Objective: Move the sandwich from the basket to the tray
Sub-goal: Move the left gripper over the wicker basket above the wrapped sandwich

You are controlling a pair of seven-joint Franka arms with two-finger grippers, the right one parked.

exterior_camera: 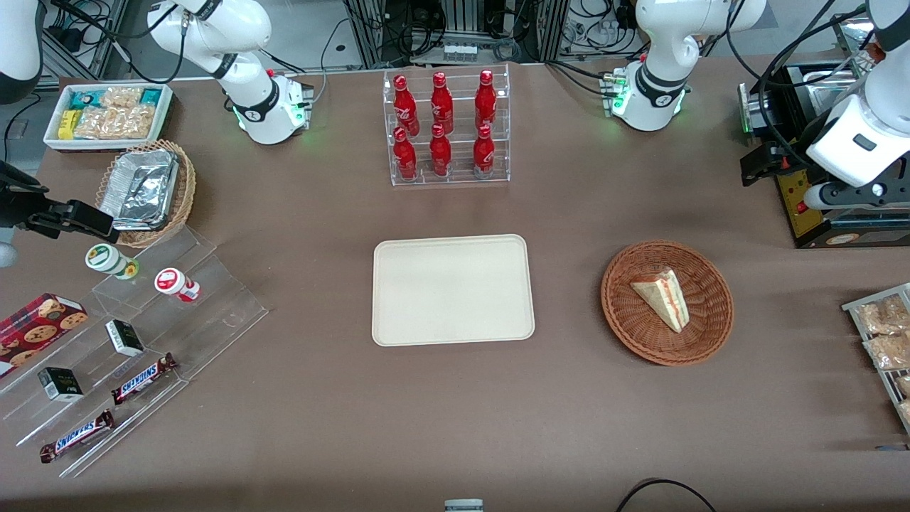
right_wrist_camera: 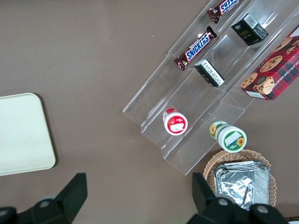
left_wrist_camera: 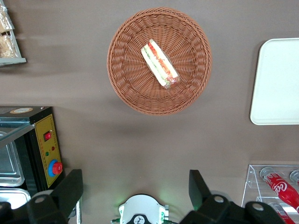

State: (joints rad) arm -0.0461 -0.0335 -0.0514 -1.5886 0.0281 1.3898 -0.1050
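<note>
The sandwich (exterior_camera: 662, 299) is a pale wedge with red, orange and green filling, lying in the round reddish-brown basket (exterior_camera: 625, 313). The cream tray (exterior_camera: 453, 289) lies flat mid-table, beside the basket and toward the parked arm's end. My left gripper (exterior_camera: 764, 165) hangs high above the table, farther from the front camera than the basket and toward the working arm's end. In the left wrist view the gripper (left_wrist_camera: 135, 191) is open and holds nothing; the sandwich (left_wrist_camera: 160, 64), basket (left_wrist_camera: 126, 79) and a part of the tray (left_wrist_camera: 278, 81) show there, well clear of the fingers.
A clear rack of red bottles (exterior_camera: 446, 128) stands farther back than the tray. A black machine with a yellow panel (exterior_camera: 817, 206) stands close by the gripper. Snack packets (exterior_camera: 885, 341) lie at the working arm's end. A stepped acrylic shelf (exterior_camera: 142, 341) and a foil-filled tan basket (exterior_camera: 149, 188) stand at the parked arm's end.
</note>
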